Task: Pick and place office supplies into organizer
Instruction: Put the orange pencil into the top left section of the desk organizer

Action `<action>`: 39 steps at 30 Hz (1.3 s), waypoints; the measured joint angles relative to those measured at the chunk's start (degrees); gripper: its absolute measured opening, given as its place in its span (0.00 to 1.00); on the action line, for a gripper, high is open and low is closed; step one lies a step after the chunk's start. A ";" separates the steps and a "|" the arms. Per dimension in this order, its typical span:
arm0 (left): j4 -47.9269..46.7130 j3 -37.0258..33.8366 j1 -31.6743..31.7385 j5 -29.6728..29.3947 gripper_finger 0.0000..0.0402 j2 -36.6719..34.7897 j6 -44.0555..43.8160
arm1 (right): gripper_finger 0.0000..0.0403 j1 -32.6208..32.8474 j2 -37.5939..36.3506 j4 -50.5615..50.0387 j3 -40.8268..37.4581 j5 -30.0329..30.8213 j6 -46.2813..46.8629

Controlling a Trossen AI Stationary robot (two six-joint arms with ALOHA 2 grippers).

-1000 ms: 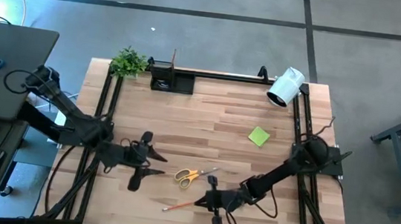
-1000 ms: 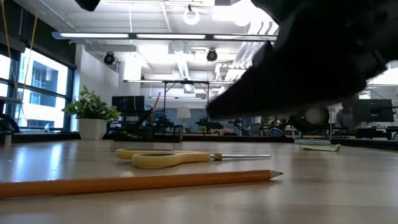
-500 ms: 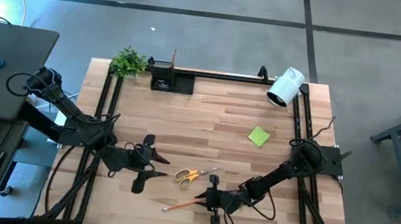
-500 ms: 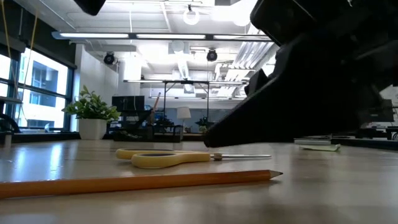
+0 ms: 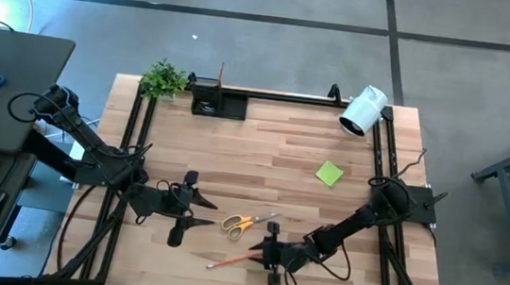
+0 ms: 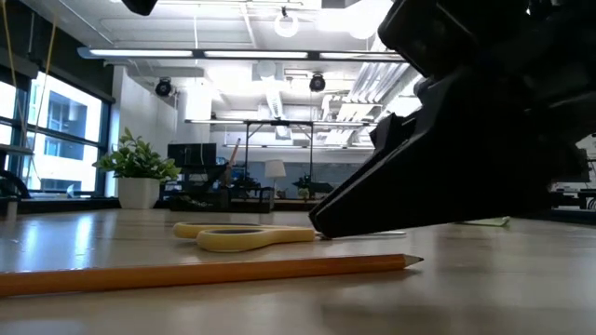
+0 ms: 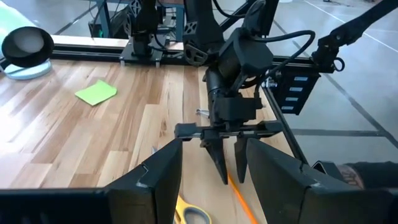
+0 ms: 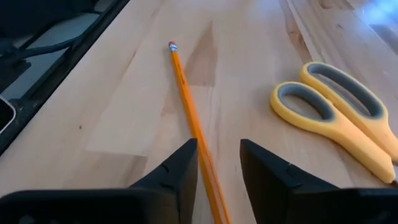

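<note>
The step in hand looks like the pick of the long orange wooden pencil [image 5: 231,260] lying near the front edge of the pale wooden desk [image 5: 273,154].

On the left, the left pincer [image 5: 193,208] hangs just beside the handles of the yellow-handled scissors [image 5: 245,223], its two fingers parted and holding nothing — it seems to be waiting.

Further right, the right pincer [image 5: 265,254] is low over the pencil's pointed end. Its wrist view shows the two dark fingers [image 8: 177,174] standing apart with the pencil running between them, not yet clamped. The likely next move calls for the fingers to settle onto the desk on either side of the shaft and close squarely, then lift and carry the pencil across to the low black rectangular organizer [image 5: 218,101] at the back edge, well apart from here.

Around it, the scissors lie just beside the pencil, close enough that a wide or skewed closing could nudge them. The lime-green sticky-note pad [image 5: 329,174] sits further back on the right, clear of the route. A small green plant [image 5: 163,79] stands just left of the organizer and a white cylinder [image 5: 364,110] lies at the back right corner. The left arm, reaching in near the scissors, is the one thing the carry towards the organizer may have to pass.
</note>
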 joint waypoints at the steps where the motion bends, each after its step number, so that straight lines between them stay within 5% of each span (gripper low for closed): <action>1: 0.00 0.00 0.00 0.01 0.42 0.00 0.00 | 0.26 0.10 0.00 0.00 0.00 0.06 -0.88; 39: -0.15 0.00 0.00 1.11 0.42 0.63 -1.36 | 0.21 -0.17 0.00 3.65 -3.17 -1.76 -4.77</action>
